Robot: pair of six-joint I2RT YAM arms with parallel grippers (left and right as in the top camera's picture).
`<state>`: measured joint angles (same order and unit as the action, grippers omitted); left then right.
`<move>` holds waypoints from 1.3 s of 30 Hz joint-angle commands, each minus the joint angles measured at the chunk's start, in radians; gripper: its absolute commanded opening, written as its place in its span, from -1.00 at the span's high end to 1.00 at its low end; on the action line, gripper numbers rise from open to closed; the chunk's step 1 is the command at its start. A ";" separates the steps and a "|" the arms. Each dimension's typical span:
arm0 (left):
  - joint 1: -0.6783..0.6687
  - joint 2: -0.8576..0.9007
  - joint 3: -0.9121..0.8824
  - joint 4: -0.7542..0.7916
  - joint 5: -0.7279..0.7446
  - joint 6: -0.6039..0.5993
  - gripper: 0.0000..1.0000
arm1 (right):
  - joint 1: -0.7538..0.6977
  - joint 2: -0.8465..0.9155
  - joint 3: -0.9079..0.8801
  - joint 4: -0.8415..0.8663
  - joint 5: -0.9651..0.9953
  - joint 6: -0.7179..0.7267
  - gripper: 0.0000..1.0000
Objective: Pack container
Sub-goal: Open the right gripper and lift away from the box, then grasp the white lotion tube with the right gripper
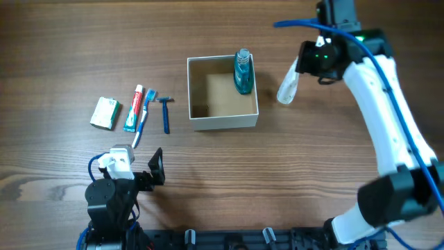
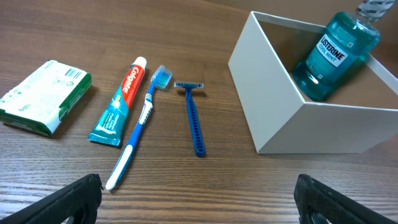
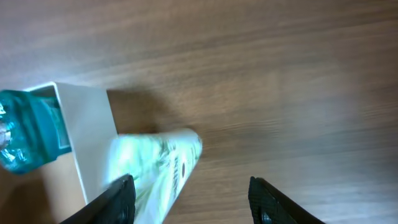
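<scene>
mouthwash [image 1: 242, 71] in container [image 1: 223, 122], razor [image 1: 166, 113] left of container

I've got a wooden table [image 1: 69, 42]. Lying on it, left to right: green pack [image 1: 105, 112], toothpaste [image 1: 133, 109], toothbrush [image 1: 143, 118], razor [image 1: 166, 114], then the box [image 1: 223, 122] near them.

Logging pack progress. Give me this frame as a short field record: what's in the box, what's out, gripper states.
container: mid-table, open top
inside: mouthwash bottle, at right wall
on table, left of it: soap box, toothpaste, toothbrush, razor
right of it: white-green tube
left gripper: open, empty
right gripper: open, tube by one finger, contact unclear
</scene>
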<state>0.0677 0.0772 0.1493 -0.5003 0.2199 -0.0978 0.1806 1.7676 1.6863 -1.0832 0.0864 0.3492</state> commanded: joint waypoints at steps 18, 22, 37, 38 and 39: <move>0.007 -0.009 -0.007 -0.001 0.026 0.012 -0.99 | 0.007 -0.007 -0.005 0.021 -0.018 -0.008 -0.18; 0.007 -0.009 -0.007 -0.001 0.026 0.012 -1.00 | 0.007 -0.087 -0.005 0.033 -0.012 -0.010 -0.19; 0.007 -0.009 -0.007 0.000 0.026 0.012 -1.00 | 0.022 -0.100 -0.015 0.035 -0.062 -0.113 -0.18; 0.007 -0.009 -0.007 0.000 0.026 0.012 -1.00 | 0.022 -0.080 -0.015 0.036 -0.062 -0.116 -0.17; 0.007 -0.009 -0.007 0.000 0.026 0.012 -1.00 | 0.023 -0.060 -0.015 0.035 -0.066 -0.132 -0.15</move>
<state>0.0677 0.0772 0.1493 -0.5003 0.2195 -0.0978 0.2001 1.6310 1.6806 -1.0496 0.0341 0.2707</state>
